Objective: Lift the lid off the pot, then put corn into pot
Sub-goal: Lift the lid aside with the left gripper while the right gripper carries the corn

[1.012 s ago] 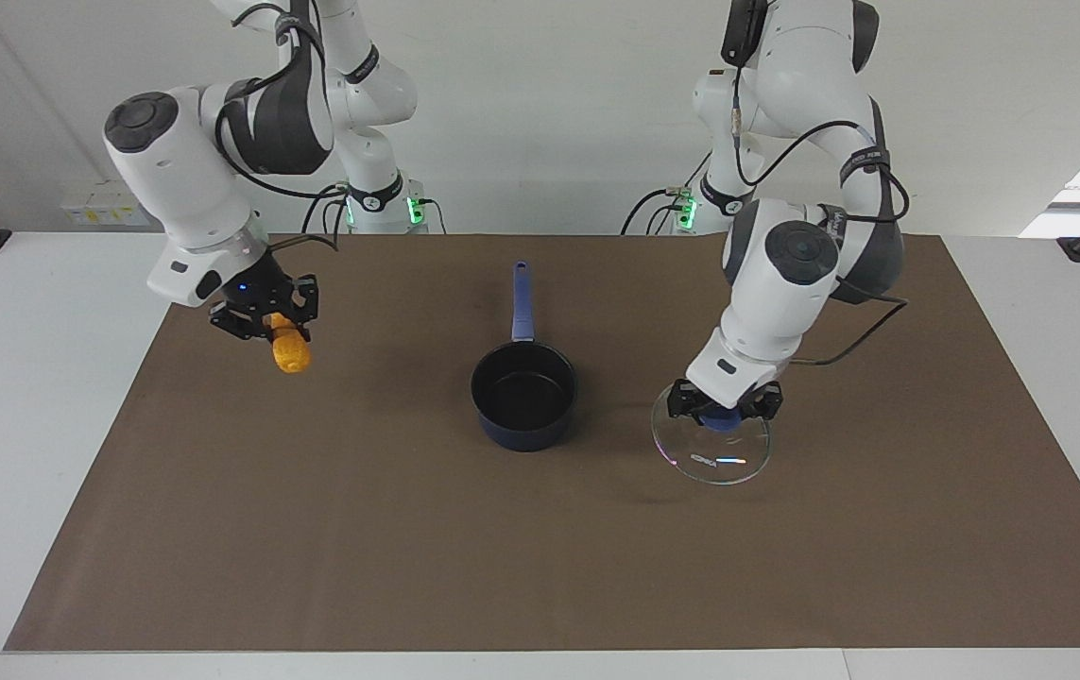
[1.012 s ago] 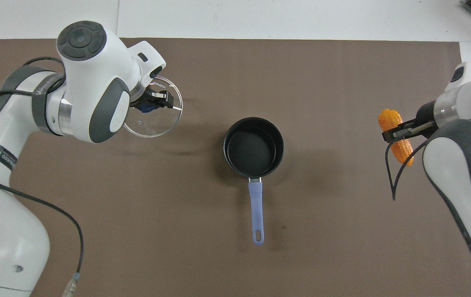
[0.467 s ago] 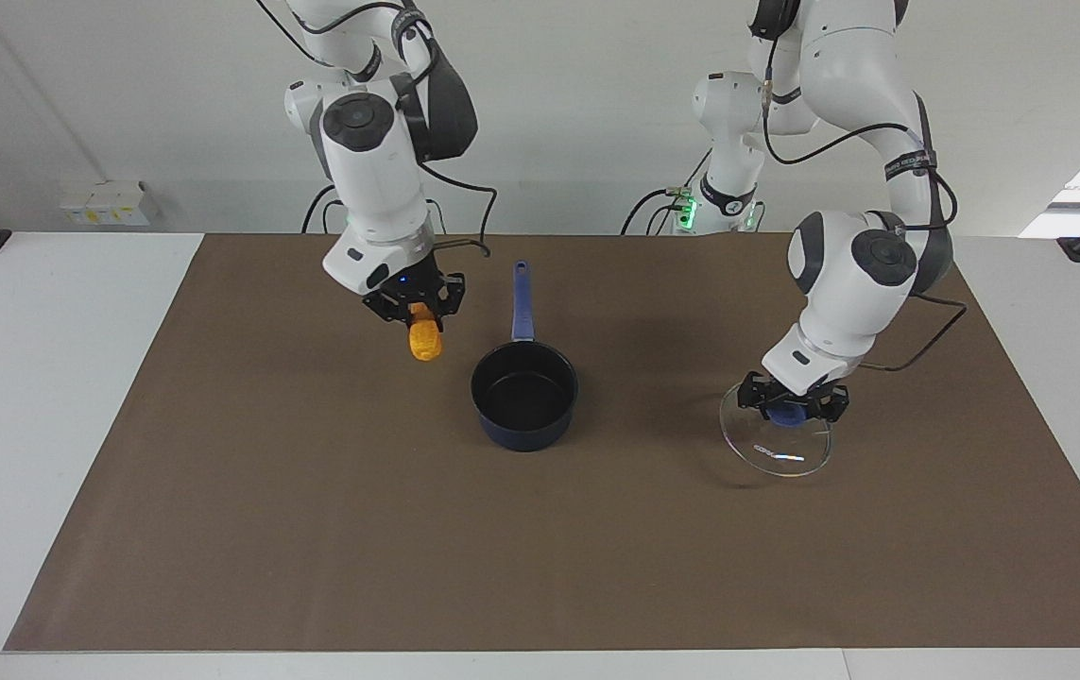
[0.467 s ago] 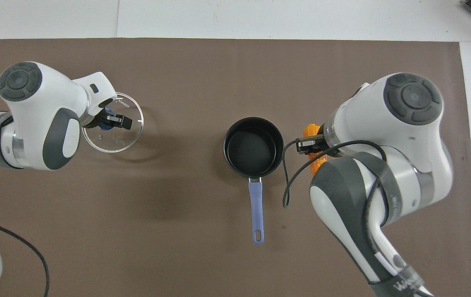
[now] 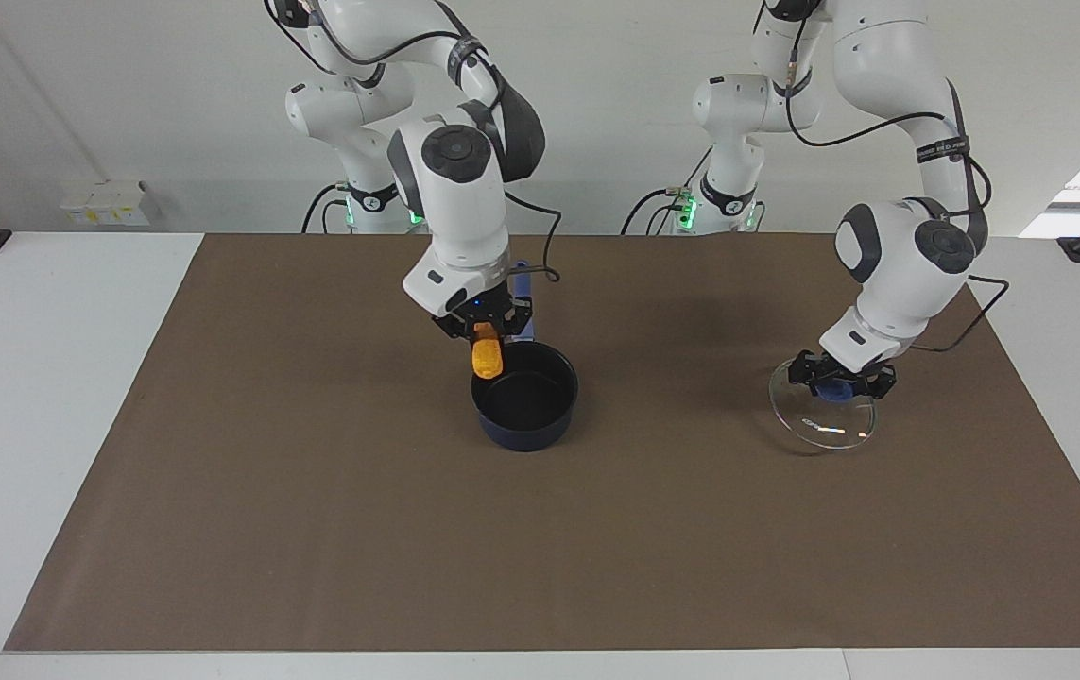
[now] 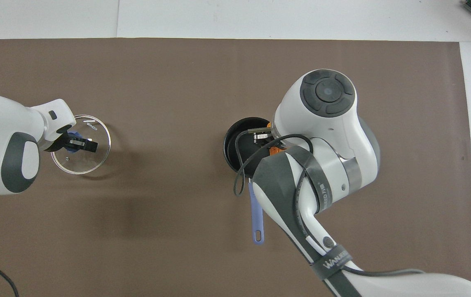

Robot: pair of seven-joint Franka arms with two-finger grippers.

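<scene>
The navy pot (image 5: 525, 401) stands open at the mat's middle, its blue handle (image 6: 257, 216) toward the robots; in the overhead view (image 6: 239, 144) the right arm covers part of it. My right gripper (image 5: 486, 348) is shut on the orange corn (image 5: 486, 358), which hangs end-down over the pot's rim toward the right arm's end. Only a sliver of corn (image 6: 275, 151) shows from above. My left gripper (image 5: 842, 382) is shut on the blue knob of the glass lid (image 5: 823, 417), held low over the mat toward the left arm's end; both show from above too, gripper (image 6: 79, 144) and lid (image 6: 81, 159).
A brown mat (image 5: 313, 529) covers the white table (image 5: 20, 378). The right arm's cable (image 6: 240, 181) loops over the pot's handle end.
My right gripper has carried the corn from the mat's right-arm end to above the pot's rim. My left gripper has moved the lid farther from the pot and lower.
</scene>
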